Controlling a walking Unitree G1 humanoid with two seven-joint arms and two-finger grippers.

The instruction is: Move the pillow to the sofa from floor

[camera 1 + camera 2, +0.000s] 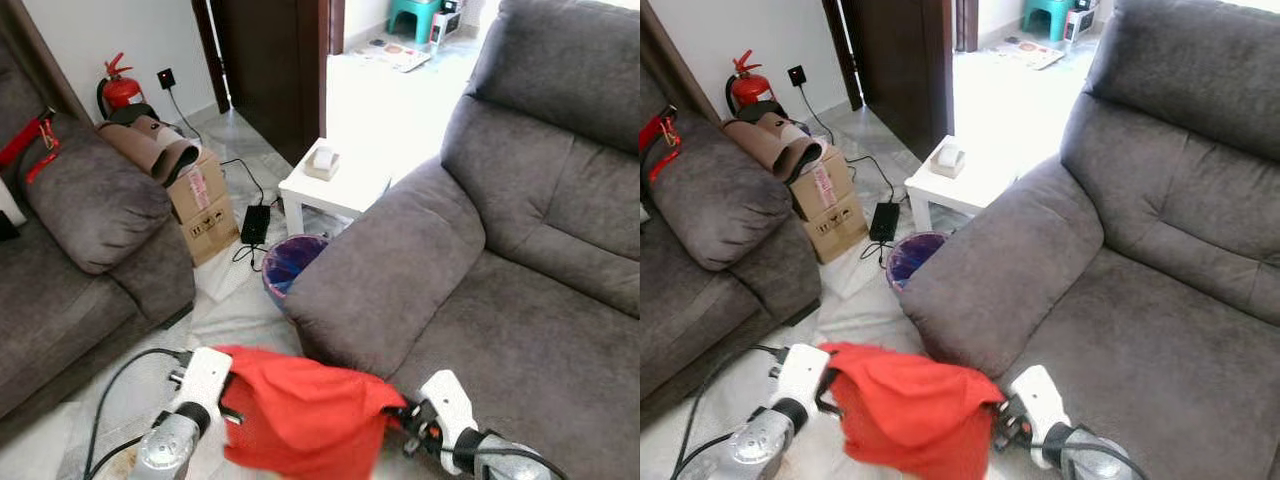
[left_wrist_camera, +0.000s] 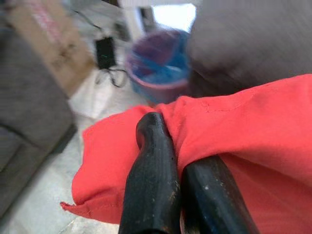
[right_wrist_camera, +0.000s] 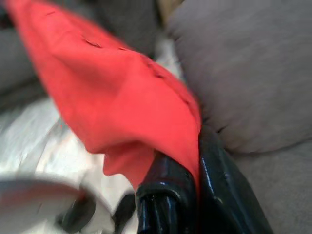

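Two grippers hold a limp red fabric pillow (image 1: pixel 300 415) between them, lifted off the pale marble floor (image 1: pixel 235 315) just in front of the large grey fabric sofa (image 1: pixel 500 260), near the front of its armrest. In the left eye view, the left gripper (image 1: pixel 228 388) holds the pillow's left edge and the right gripper (image 1: pixel 398 412) its right corner. Beyond, a purple waste bin (image 1: pixel 290 262) stands against the armrest, beside a small white side table (image 1: pixel 335 185) and a cardboard box (image 1: pixel 200 205).

In the left wrist view, both black fingers (image 2: pixel 153 185) press together, pinching a fold of red cloth.

In the right wrist view, the fingers (image 3: pixel 168 195) clamp the pillow's corner, beside the grey sofa.
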